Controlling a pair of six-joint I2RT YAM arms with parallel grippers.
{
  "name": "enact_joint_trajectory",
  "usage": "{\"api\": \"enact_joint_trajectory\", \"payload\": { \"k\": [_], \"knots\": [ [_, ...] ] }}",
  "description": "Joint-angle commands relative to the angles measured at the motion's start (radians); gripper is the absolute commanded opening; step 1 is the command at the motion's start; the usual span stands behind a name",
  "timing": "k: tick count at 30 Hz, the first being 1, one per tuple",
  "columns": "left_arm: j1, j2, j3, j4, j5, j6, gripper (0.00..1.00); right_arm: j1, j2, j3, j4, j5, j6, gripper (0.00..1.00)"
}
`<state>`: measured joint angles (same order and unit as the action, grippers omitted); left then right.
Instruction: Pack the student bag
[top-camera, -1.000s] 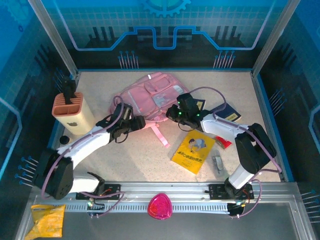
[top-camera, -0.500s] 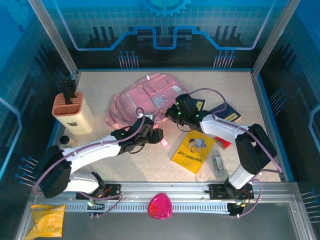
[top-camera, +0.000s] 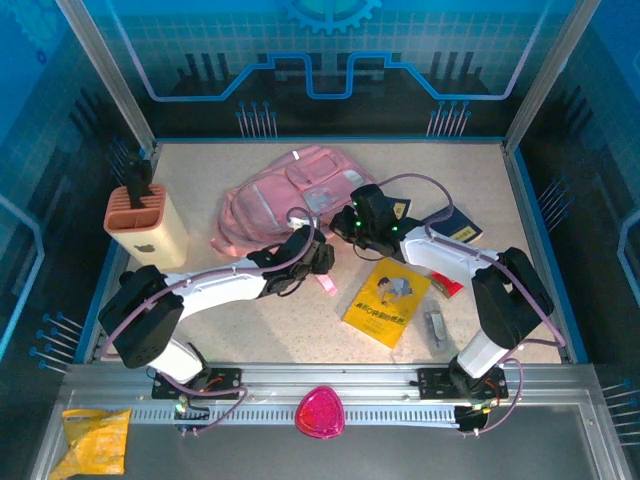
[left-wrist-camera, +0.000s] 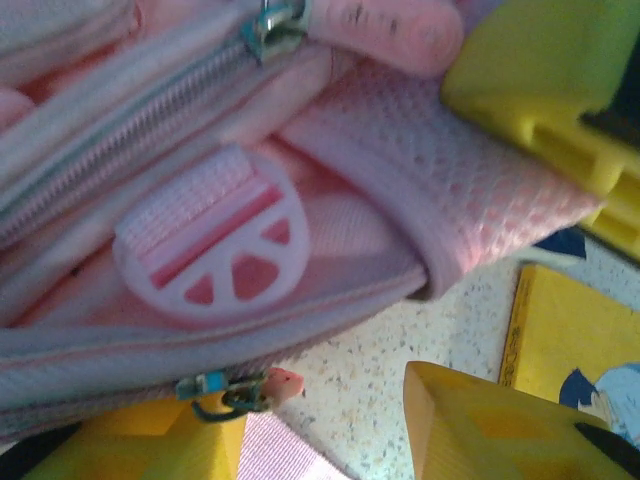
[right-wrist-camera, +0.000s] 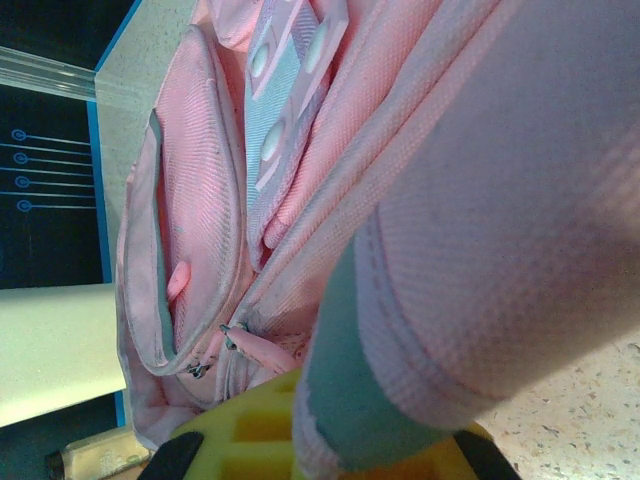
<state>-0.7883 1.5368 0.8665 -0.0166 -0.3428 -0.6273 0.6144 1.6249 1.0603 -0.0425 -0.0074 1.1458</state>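
I have the right gripper (top-camera: 346, 226) clamped on the student bag (top-camera: 268, 200) at its four o'clock edge, left gripper (top-camera: 320, 258) half-spread beside it.

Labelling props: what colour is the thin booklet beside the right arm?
Yellow thin booklet, cartoon figure on the cover; clearest in the top external view.

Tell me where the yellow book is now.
In the top view the yellow book lies flat right of centre, on the near side of the student bag.
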Motion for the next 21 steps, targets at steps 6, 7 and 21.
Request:
{"api": "enact_joint_trajectory", "payload": {
  "k": [6,7,21],
  "knots": [
    [0.003,0.039,0.122,-0.147,-0.206,-0.083,0.46,-0.004,-0.027,0.021,0.070,-0.047,0.024,0.00],
    [0.003,0.036,0.116,-0.146,-0.215,-0.092,0.46,-0.006,-0.025,0.024,0.070,-0.053,0.024,0.00],
    [0.029,0.029,0.106,-0.153,-0.255,-0.134,0.24,-0.010,-0.025,0.002,0.088,-0.058,0.025,0.00]
  ]
}}
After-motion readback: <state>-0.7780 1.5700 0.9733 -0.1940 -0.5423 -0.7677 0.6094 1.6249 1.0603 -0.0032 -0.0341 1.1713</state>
